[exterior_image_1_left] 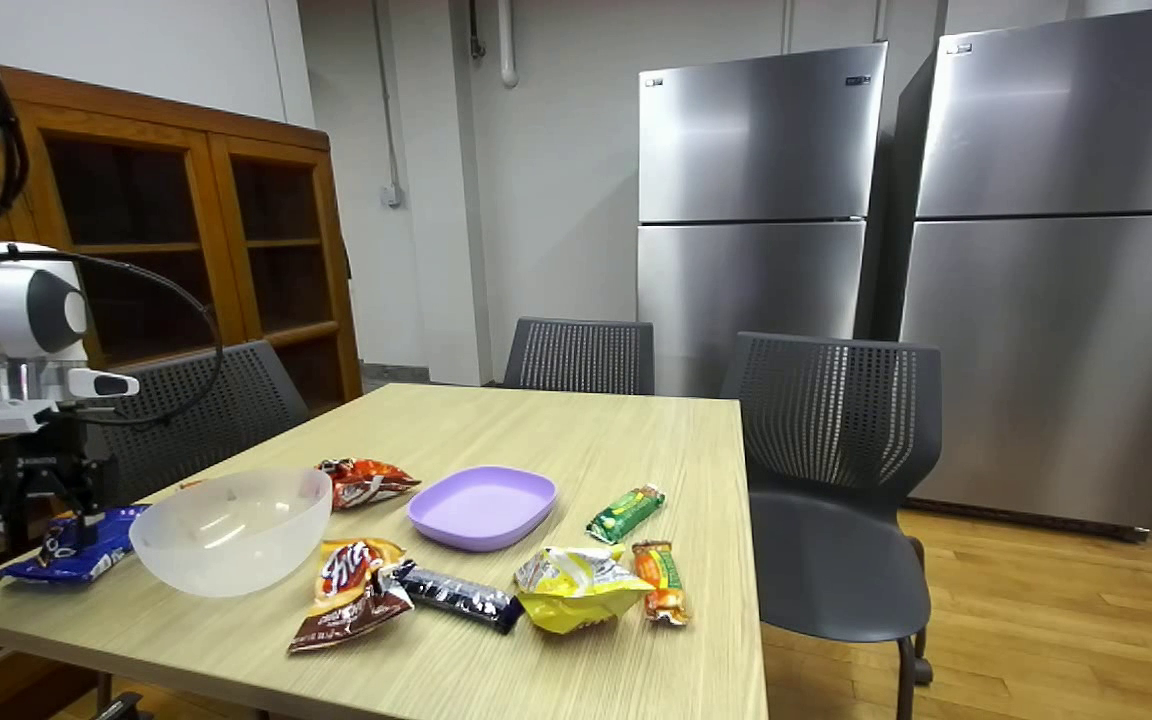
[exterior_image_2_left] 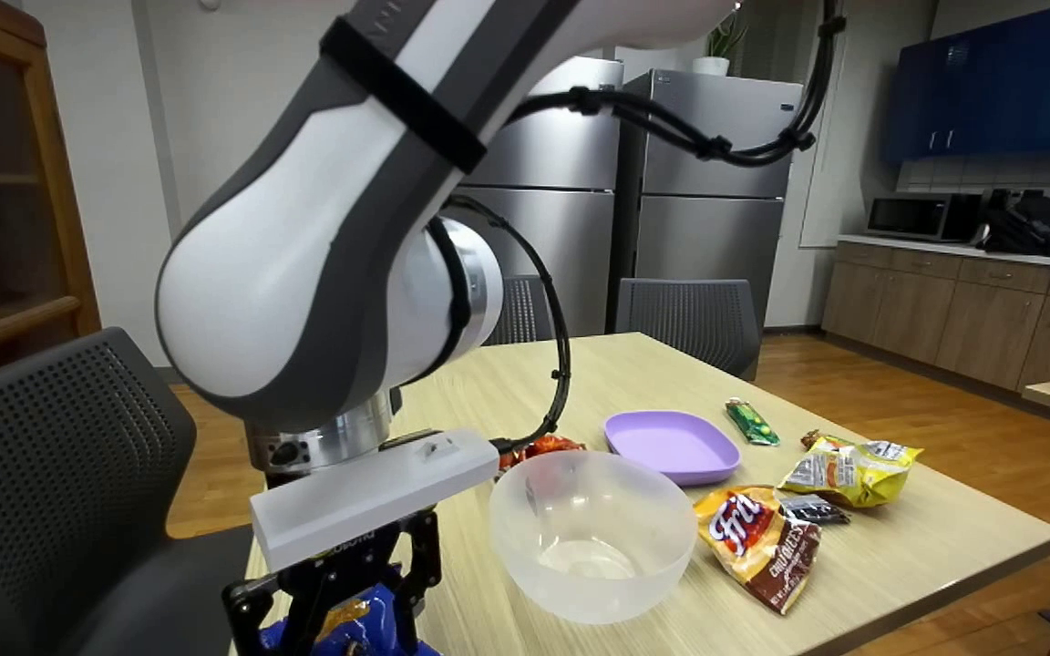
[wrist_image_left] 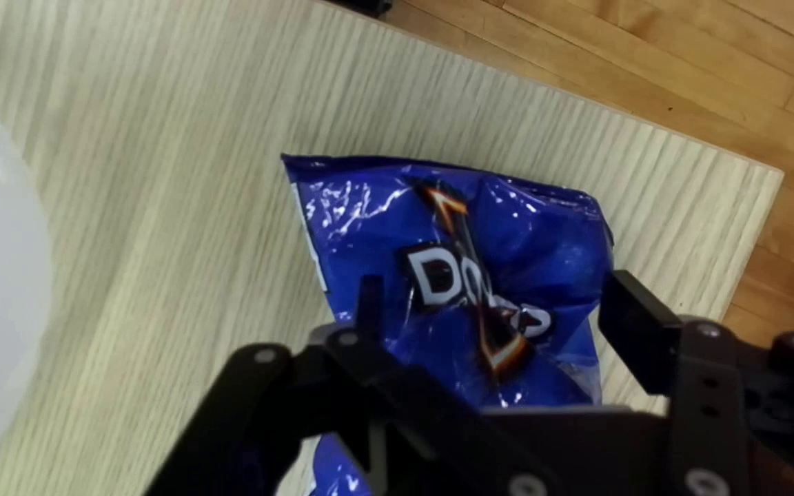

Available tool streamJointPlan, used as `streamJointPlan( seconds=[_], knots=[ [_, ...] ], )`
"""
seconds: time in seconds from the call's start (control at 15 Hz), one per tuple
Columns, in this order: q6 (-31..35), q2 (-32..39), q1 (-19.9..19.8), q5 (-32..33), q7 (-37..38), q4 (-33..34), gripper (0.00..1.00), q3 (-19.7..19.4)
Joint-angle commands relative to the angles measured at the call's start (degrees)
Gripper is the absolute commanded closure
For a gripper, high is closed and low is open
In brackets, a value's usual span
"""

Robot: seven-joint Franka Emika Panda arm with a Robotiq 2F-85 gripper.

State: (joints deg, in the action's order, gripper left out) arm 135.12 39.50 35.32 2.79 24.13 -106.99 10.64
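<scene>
Plainly, your gripper is spread wide over the blue bag

In an exterior view you have, from the left, a wooden cabinet with glass doors, a dark chair, a pale wall, two more chairs at the table and two steel refrigerators on a wooden floor. The tabletop has a light, streaked wood grain. Across it, left to right: the blue bag near a corner, a frosted bowl just beside it, a red bag partly behind the bowl, a brown-and-orange bag, a black wrapped bar, a purple plate, a yellow bag, a green packet and an orange packet.

In the wrist view your blue bag lies face up, glossy and crumpled, with white letters starting "DO", orange flame-like streaks and a white strip down its left edge. Your fingers stand well apart, one over the bag, one at its right edge; you cannot tell from here whether either touches it
</scene>
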Motion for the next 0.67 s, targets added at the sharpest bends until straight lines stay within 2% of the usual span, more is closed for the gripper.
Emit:
streamJointPlan(
  seconds=[0.0, 0.4, 0.47, 0.6],
  knots=[
    [-2.08, 1.28, 1.4, 0.92, 0.94, 2.39, 0.51, -0.9],
    [-2.2, 1.03, 1.62, 0.93, 0.67, 2.24, 0.95, -1.15],
    [-2.24, 0.74, 1.63, 1.05, 0.58, 2.23, 1.0, -1.16],
    [-2.24, 0.05, 1.69, 1.35, 0.41, 2.28, 1.0, -1.2]
  ],
)
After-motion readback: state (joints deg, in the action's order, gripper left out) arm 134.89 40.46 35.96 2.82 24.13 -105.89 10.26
